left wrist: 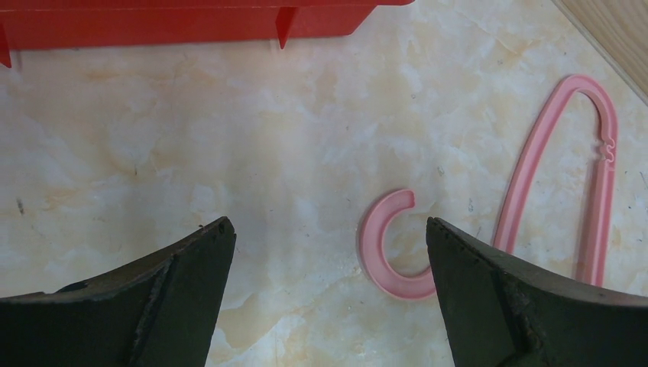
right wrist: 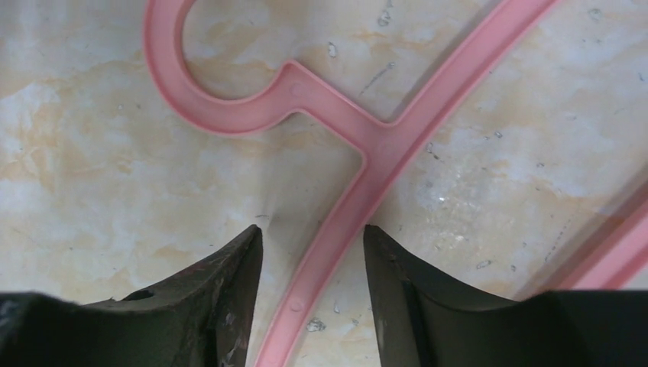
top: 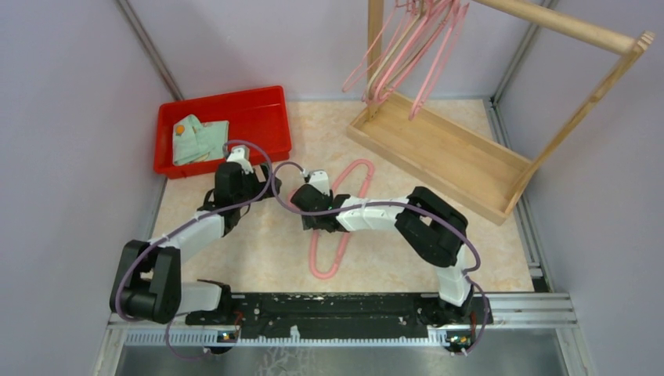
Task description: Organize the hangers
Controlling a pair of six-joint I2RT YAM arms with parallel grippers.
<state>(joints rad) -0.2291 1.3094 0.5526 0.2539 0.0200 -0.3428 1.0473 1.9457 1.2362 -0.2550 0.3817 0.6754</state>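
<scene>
Lying flat on the table (left wrist: pixel 229 153), one pink hanger (right wrist: pixel 367 153) is straddled by the right gripper (right wrist: pixel 313 233). Its shoulder bar, just below the hook neck, is seen between the fingers w/ a sliver of gap each side, so the jaws are part-open & nothing is clamped yet. A grip near the neck is judged chosen so the hook is left free for hanging. The left gripper (left wrist: pixel 328 225) is held wide open & empty, w/ the hook's curl (left wrist: pixel 382 264) just inside one finger, prob. to steady it. Far ahead of both, other hangers (top: pixel 407 47) are hung on the wooden rack (top: pixel 438 149), the likely destination.
</scene>
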